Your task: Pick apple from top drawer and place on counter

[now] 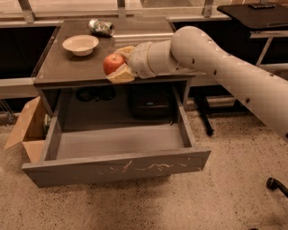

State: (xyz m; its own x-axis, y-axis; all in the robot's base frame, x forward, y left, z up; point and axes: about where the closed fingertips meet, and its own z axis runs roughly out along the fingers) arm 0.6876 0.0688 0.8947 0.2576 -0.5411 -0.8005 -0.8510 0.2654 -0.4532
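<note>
The red-orange apple (113, 64) is held between the pale fingers (120, 76) of my gripper (118, 63), above the front part of the brown-grey counter (63, 67). My white arm reaches in from the right. The top drawer (118, 167) is pulled out wide below, with a scratched grey front panel. Its inside shows dark things at the back.
A cream bowl (80, 44) and a crushed silver can (101, 27) sit on the counter's back left. A brown cardboard box (27, 129) stands left of the drawer. A black desk (252, 13) is at the back right, and a chair caster (273, 184) at the lower right.
</note>
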